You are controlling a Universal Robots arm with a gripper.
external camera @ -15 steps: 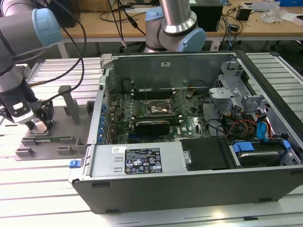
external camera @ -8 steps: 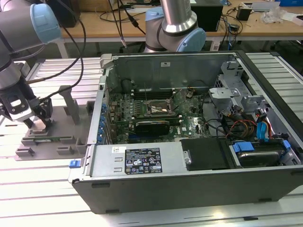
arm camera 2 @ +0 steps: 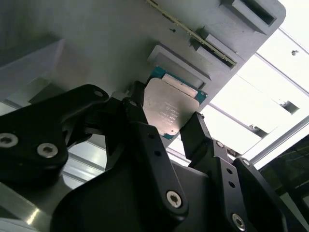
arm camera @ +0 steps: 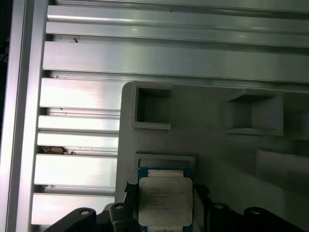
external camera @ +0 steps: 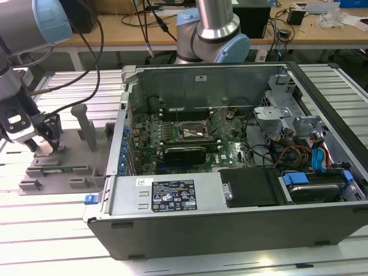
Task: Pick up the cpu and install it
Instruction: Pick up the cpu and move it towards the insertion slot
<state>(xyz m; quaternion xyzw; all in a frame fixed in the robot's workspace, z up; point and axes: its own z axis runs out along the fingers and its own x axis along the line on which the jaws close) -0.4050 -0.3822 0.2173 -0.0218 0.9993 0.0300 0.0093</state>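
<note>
The cpu (arm camera 2: 169, 108), a small square chip with a silver-grey metal top on a green board, sits between my black fingers in both wrist views. My gripper (arm camera 2: 166, 121) has one finger against each opposite edge of the cpu (arm camera: 165, 200), shut on it. The chip is at a shallow recess of the grey plastic tray (arm camera: 207, 140); I cannot tell whether it rests there or is lifted. In the exterior view my gripper (external camera: 46, 144) hangs low over the tray (external camera: 75, 167) at that view's left. The dark socket frame (external camera: 192, 134) lies on the motherboard inside the open computer case.
The open computer case (external camera: 230, 218) takes up the middle and the exterior view's right, with cables and drive bays inside. Upright posts (external camera: 86, 123) stand on the tray close to my gripper. Ribbed aluminium table slats (arm camera: 77, 169) run under everything. A second arm's base (external camera: 213, 34) stands behind the case.
</note>
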